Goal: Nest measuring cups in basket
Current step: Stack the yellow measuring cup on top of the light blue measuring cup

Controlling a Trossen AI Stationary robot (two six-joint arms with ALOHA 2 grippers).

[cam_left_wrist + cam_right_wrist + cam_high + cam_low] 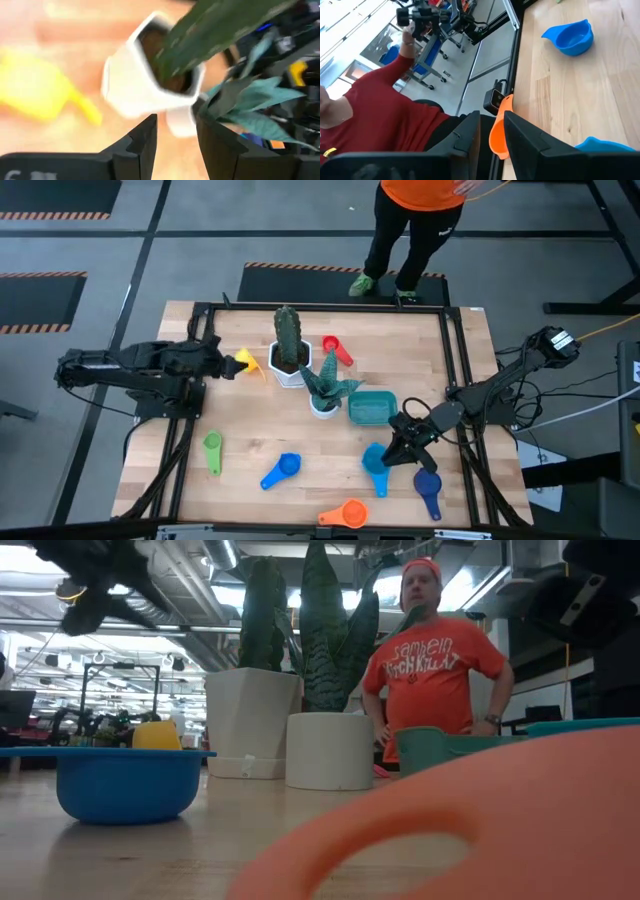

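Observation:
The measuring cups lie scattered on the wooden table: yellow (243, 360), red (337, 350), green (212, 450), blue (283, 470), light blue (375, 460), dark blue (428, 490) and orange (345, 513). The teal basket (372, 408) stands right of centre. My left gripper (218, 363) hovers open beside the yellow cup (35, 92), facing the cactus pot. My right gripper (405, 442) hangs over the light blue cup with a narrow gap and nothing between its fingers. It looks toward the orange cup (499, 132) at the near edge.
A white hexagonal cactus pot (288, 358) and a round white plant pot (324, 402) stand mid-table, close to the basket. One person in an orange shirt (415, 220) stands at the far edge. Another, in a red sleeve (385, 100), is beyond the near edge.

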